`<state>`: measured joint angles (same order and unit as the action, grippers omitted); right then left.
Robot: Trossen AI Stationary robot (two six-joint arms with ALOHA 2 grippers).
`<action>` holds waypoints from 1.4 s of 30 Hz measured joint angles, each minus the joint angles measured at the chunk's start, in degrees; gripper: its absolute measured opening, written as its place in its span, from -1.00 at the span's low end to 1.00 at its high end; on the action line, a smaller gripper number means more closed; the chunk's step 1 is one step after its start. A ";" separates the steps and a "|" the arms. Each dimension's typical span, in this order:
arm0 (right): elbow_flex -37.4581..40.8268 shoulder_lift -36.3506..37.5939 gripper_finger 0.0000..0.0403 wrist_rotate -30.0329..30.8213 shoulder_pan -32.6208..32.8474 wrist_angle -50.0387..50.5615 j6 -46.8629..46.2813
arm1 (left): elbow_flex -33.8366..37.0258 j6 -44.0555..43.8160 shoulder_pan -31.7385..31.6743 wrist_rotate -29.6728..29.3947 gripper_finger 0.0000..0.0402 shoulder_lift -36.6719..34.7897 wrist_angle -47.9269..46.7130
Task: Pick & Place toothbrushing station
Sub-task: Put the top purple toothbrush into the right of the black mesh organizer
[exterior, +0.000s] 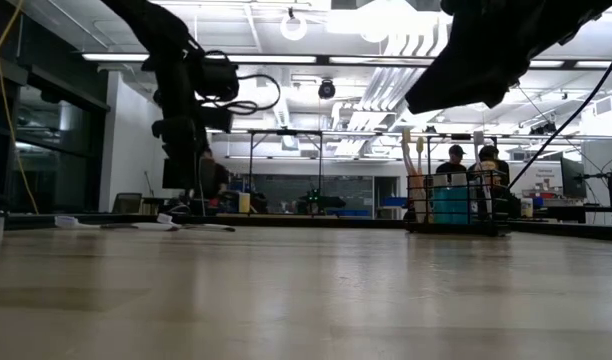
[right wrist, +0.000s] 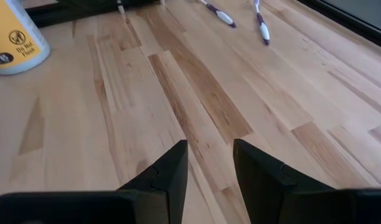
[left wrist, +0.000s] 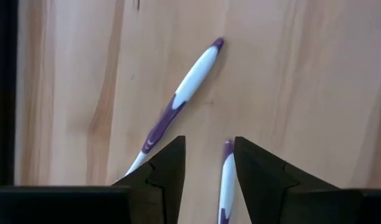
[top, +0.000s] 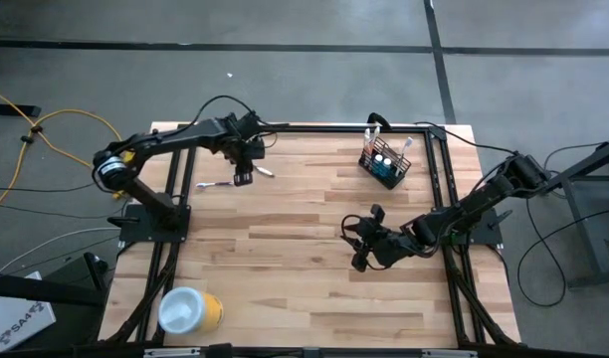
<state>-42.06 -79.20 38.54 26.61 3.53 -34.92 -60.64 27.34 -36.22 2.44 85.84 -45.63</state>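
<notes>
The black wire-mesh holder (top: 385, 167) stands at the table's far right with pale toothbrushes (top: 370, 135) and two blue tubes (top: 383, 159) upright in it; it also shows in the low view (exterior: 454, 205). Two purple-and-white toothbrushes lie flat on the wood at the far left, one (left wrist: 183, 94) beside my left gripper and one (left wrist: 226, 182) below it. My left gripper (left wrist: 209, 148) is open, pointing down, with its fingers well above the brushes, touching nothing. My right gripper (top: 357, 247) is open and empty over the table's middle right.
A yellow cylinder with a white top (top: 190, 310) lies near the table's near left corner and also shows in the right wrist view (right wrist: 13, 34). A black metal frame (top: 314, 127) runs round the table's edges. People sit in the room behind (exterior: 456, 155).
</notes>
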 joint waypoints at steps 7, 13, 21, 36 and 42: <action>0.00 0.00 -0.40 0.01 0.01 -1.29 0.09 | 0.02 -0.72 -2.40 -0.02 -0.35 1.69 0.01; 0.00 0.00 -0.40 0.02 0.02 -1.27 0.20 | 0.02 -1.05 -2.47 0.09 -0.35 3.35 0.00; 0.00 0.00 -0.40 -0.08 0.02 -1.25 0.20 | 0.07 -3.25 -2.21 1.01 -0.35 4.46 1.34; 0.00 0.00 -0.40 -1.03 0.01 -1.19 0.24 | 0.07 -2.76 2.70 -0.81 -0.35 4.44 7.18; 0.00 0.00 -0.40 -1.05 0.01 -1.19 0.24 | 0.07 -1.27 2.81 3.43 -0.35 4.61 11.01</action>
<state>-42.06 -79.20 37.50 26.63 2.35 -34.68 -60.58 26.07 -33.41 5.86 90.45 -34.63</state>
